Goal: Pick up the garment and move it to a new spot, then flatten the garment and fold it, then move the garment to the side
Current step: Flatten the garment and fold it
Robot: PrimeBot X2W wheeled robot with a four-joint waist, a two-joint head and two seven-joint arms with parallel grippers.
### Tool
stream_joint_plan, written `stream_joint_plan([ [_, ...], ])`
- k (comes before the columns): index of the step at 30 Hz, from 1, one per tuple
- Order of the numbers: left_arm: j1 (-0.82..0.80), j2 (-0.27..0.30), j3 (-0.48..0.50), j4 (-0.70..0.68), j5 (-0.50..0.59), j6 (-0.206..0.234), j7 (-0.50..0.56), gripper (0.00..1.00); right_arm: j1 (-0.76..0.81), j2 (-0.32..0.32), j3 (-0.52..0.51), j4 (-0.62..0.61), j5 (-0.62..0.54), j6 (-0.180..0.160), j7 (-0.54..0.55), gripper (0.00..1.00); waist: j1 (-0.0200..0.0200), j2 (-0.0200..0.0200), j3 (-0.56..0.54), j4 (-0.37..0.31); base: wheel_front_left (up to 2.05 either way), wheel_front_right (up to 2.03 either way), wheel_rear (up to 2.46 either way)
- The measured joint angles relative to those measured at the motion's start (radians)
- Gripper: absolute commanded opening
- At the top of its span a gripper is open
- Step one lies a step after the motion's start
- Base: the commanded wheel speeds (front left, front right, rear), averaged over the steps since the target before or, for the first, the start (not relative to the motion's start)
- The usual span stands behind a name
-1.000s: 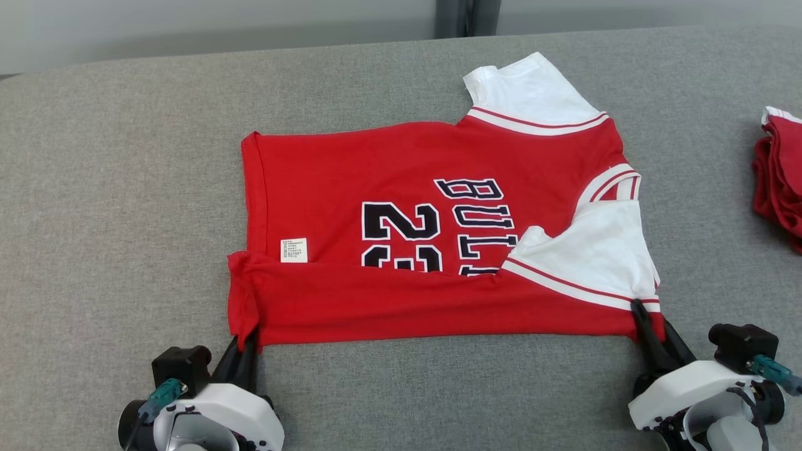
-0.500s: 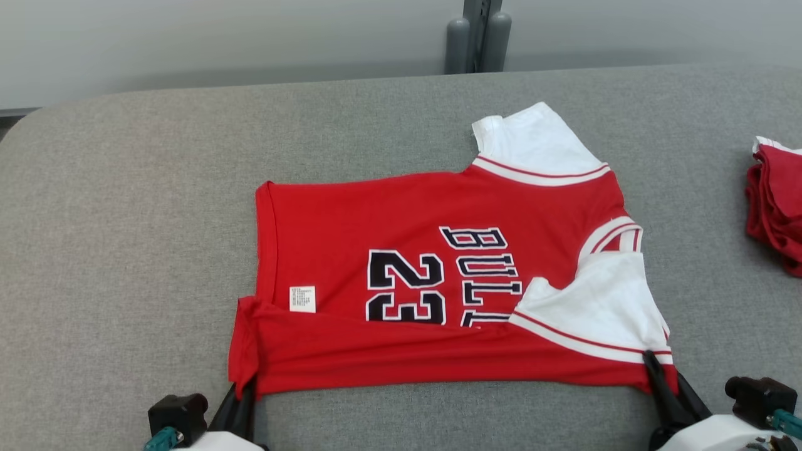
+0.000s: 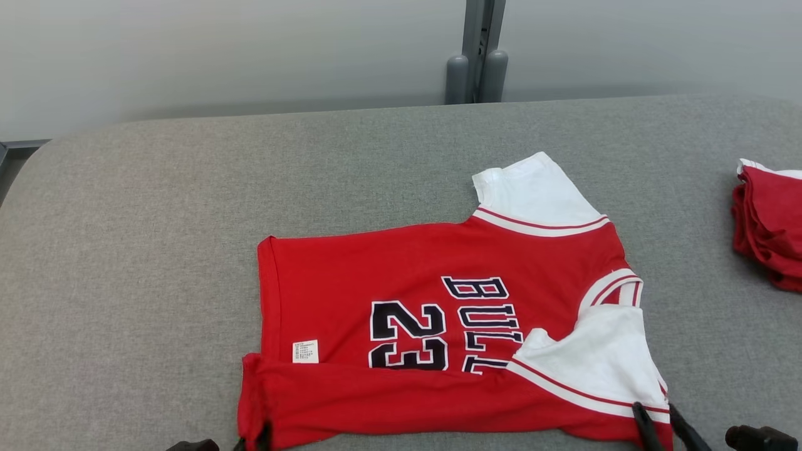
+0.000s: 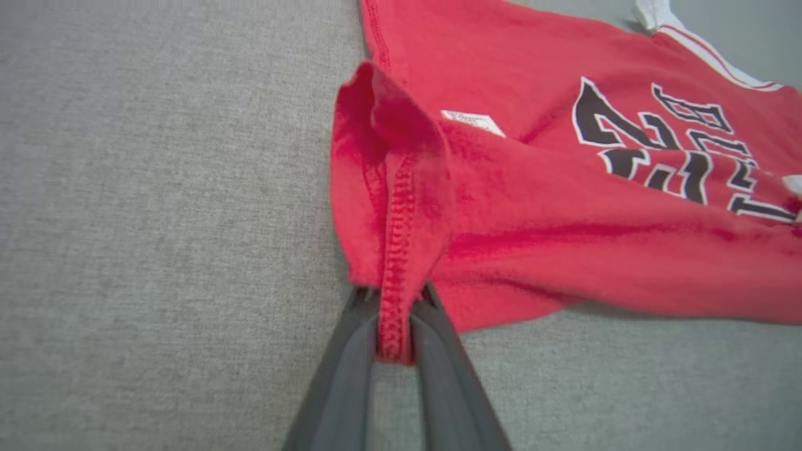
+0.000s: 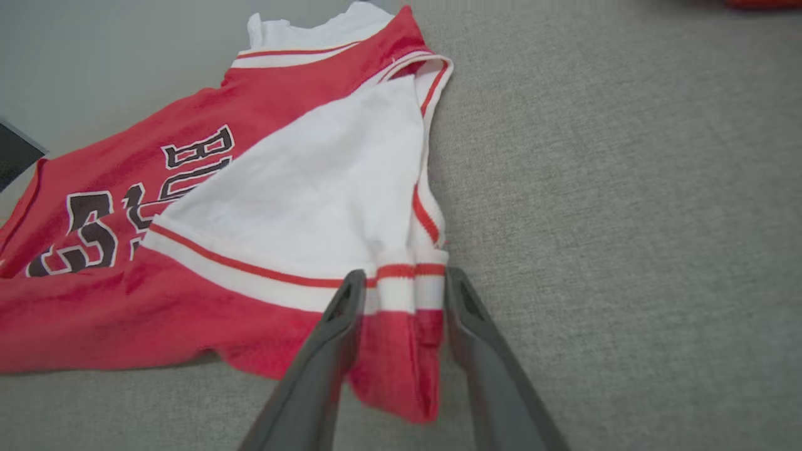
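The left gripper (image 4: pixel 396 313) is clamped on the hem corner of the garment (image 4: pixel 564 207); the right gripper (image 5: pixel 401 288) has opened around the striped shoulder edge, cloth loose between its fingers; the garment lies ahead of both grippers on the grey surface (image 3: pixel 156 250), its near strip turned over the body. To fold well, I judge both grippers should carry that edge forward level and together, taut between them, and lay it square; uneven pull risks a skewed crease.

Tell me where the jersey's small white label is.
In the head view, the white label lies on the red jersey near its left hem, left of the number 23, just beyond the folded flap.
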Motion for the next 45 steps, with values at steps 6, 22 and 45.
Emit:
stream_joint_plan([
  [6, -0.038, 0.007, 0.016, -0.059, 0.020, 0.019, -0.072, 1.00, -0.026, -0.014, -0.047, -0.088, -0.063, 0.000, -0.029, 1.00, 0.0000, 0.0000, -0.002, -0.010, 0.00, 0.00, 0.00],
  [22, -0.127, 0.039, 0.014, -0.184, 0.099, 0.076, -0.107, 1.00, -0.074, 0.019, -0.129, -0.354, -0.237, 0.000, 0.023, 1.00, 0.0000, 0.0000, -0.013, -0.014, 0.00, 0.00, 0.00],
  [45, -0.579, 0.058, 0.004, 0.063, 0.058, 0.002, 0.105, 1.00, -0.192, 0.004, -0.122, -0.386, -0.221, 0.000, 0.021, 1.00, 0.0000, 0.0000, 0.205, -0.034, 0.00, 0.00, 0.00],
])
